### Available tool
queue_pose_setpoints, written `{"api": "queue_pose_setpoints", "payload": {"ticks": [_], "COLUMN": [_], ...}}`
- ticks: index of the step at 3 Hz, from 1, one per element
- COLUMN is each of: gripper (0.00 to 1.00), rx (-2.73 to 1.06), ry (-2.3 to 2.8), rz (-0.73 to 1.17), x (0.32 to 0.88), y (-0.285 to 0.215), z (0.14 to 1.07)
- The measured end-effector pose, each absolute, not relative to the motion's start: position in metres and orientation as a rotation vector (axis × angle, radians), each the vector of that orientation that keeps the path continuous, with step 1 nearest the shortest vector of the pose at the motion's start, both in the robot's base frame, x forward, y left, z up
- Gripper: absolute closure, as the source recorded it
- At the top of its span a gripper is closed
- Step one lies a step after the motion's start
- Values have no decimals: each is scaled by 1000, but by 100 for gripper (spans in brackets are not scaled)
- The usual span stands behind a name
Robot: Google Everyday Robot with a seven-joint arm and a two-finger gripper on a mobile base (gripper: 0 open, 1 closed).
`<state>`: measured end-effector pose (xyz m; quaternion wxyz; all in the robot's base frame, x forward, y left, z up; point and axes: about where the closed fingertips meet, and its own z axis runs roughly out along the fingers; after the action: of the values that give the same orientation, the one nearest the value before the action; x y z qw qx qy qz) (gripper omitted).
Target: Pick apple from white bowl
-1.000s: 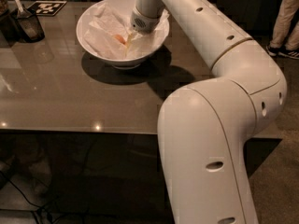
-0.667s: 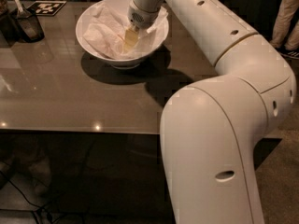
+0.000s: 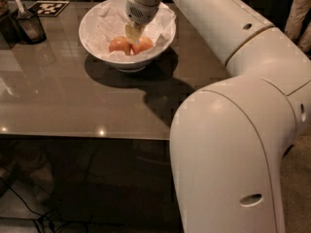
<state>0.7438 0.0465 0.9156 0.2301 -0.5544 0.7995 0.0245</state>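
Note:
The white bowl [image 3: 92, 21], lined with crumpled white paper, stands at the far side of the dark table. Two round apples lie side by side in it, one on the left [image 3: 119, 45] and one on the right [image 3: 143, 44]. Both look orange-red with paler patches here, and I cannot tell which is the pale yellow-green one. My gripper [image 3: 132, 32] points down into the bowl, just above and behind the gap between the two apples. The arm reaches in from the right and hides the bowl's far right rim.
A dark holder with utensils [image 3: 30, 24] stands at the table's far left. A black-and-white marker tag [image 3: 48, 8] lies behind it. The glossy table's front edge [image 3: 82, 136] runs across the middle. My arm's large white body [image 3: 228, 154] fills the right foreground.
The gripper has shifted slightly left and up inside the bowl. Both apples now show below it, where only an orange patch showed before.

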Motion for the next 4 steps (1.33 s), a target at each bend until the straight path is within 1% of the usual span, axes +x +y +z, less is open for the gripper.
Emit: {"api": "queue_pose_setpoints", "payload": {"ticks": [1, 4], "gripper": [81, 11], "rx": [-1525, -1525], "ry": [2199, 2199], "rz": [67, 67], "x": [744, 744], "y": [47, 47], "z": [916, 916]}}
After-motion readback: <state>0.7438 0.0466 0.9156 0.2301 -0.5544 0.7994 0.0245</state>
